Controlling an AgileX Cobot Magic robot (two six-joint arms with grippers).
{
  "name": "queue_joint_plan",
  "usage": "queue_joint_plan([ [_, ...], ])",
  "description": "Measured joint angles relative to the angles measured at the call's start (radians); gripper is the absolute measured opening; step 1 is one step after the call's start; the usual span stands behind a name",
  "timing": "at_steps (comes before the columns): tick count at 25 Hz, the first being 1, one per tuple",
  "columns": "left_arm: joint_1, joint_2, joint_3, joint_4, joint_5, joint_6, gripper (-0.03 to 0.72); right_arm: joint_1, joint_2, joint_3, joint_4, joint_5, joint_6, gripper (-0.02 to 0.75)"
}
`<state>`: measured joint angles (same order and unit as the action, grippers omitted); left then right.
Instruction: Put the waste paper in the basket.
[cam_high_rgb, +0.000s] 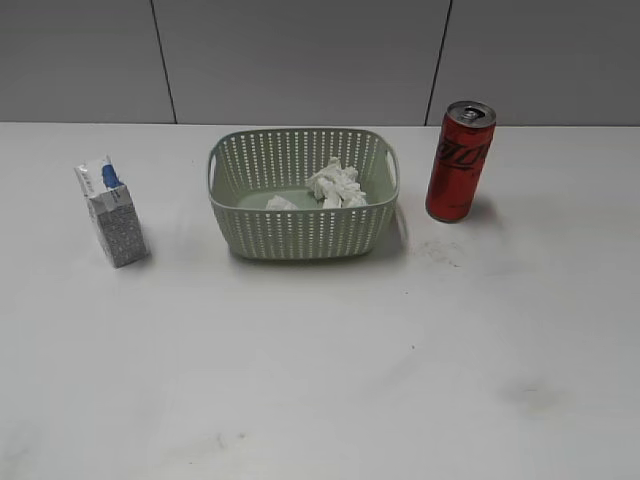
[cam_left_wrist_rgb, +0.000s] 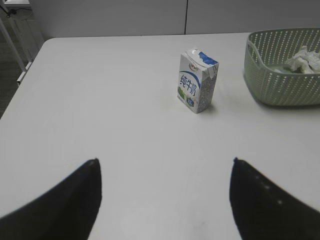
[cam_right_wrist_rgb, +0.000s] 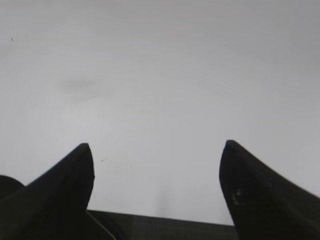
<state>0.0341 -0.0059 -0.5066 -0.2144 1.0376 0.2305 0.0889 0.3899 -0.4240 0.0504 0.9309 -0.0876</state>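
Observation:
The pale green slotted basket (cam_high_rgb: 240, 222) stands at the back middle of the white table. Crumpled white waste paper (cam_high_rgb: 337, 185) lies inside it, with a smaller wad (cam_high_rgb: 281, 203) beside it. The basket (cam_left_wrist_rgb: 272, 85) and paper (cam_left_wrist_rgb: 304, 60) also show at the right edge of the left wrist view. My left gripper (cam_left_wrist_rgb: 165, 162) is open and empty over bare table. My right gripper (cam_right_wrist_rgb: 156, 145) is open and empty over bare table near the front edge. Neither gripper shows in the exterior view.
A small upright white-grey milk pack (cam_high_rgb: 112, 212) with a blue mark stands left of the basket; it also shows in the left wrist view (cam_left_wrist_rgb: 196, 81). A red can (cam_high_rgb: 459, 161) stands right of the basket. A grey wall runs behind the table.

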Motion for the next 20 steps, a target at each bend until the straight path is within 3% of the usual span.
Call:
queue_joint_plan([
  [11,0.000,0.000,0.000,-0.008,0.000,0.000,0.591,0.000,-0.369,0.001,0.000,0.002,0.000,0.591],
  [20,0.000,0.000,0.000,-0.010,0.000,0.000,0.591,0.000,-0.395,0.001,-0.003,0.008,0.004,0.591],
])
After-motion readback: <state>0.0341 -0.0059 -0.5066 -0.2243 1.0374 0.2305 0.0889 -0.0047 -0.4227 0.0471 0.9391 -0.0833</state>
